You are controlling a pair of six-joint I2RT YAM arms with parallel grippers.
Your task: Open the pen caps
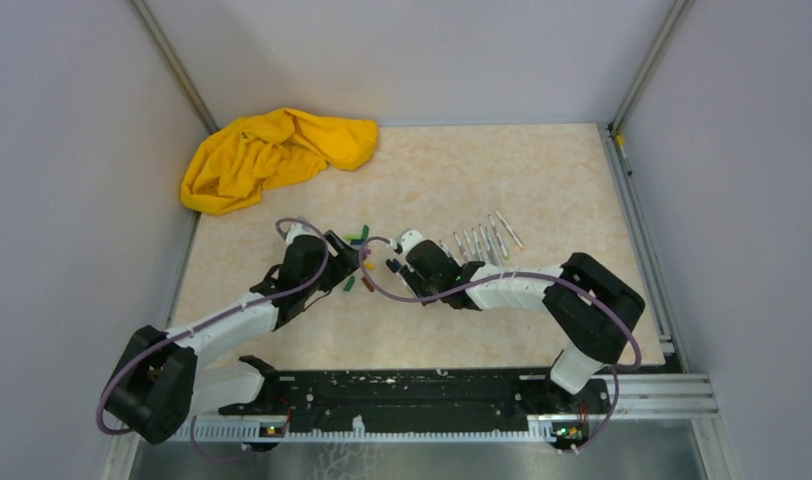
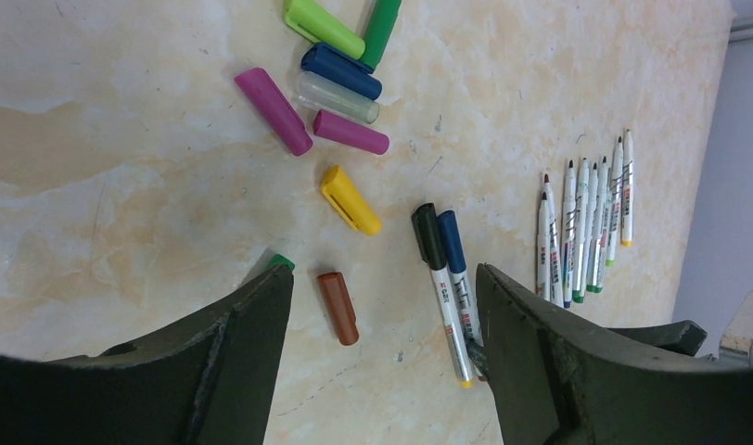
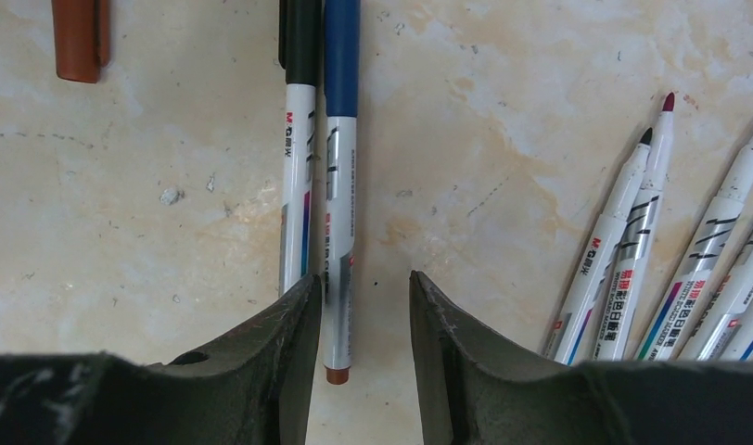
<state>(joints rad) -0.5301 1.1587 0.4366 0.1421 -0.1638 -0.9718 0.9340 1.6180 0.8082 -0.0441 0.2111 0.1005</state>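
Straddling blue-capped pen [image 3: 339,213], right fingers [image 3: 465,371] parted

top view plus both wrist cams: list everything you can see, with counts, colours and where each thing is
loose caps: about nine; light green, dark green, blue, clear, two magenta-pink, yellow, brown, one green partly hidden; scattered mid-table, left of the pens
capped pens: two; one black cap, one blue cap; side by side between the caps and the pen row
uncapped pens: seven or eight; white-grey barrels; in a row right of centre
cloth: one; yellow; crumpled at the far left corner
table: one; beige, marbled; under everything
left gripper: one; dark; open, above the caps
right gripper: one; dark; closing, the blue-capped pen's barrel between its fingers
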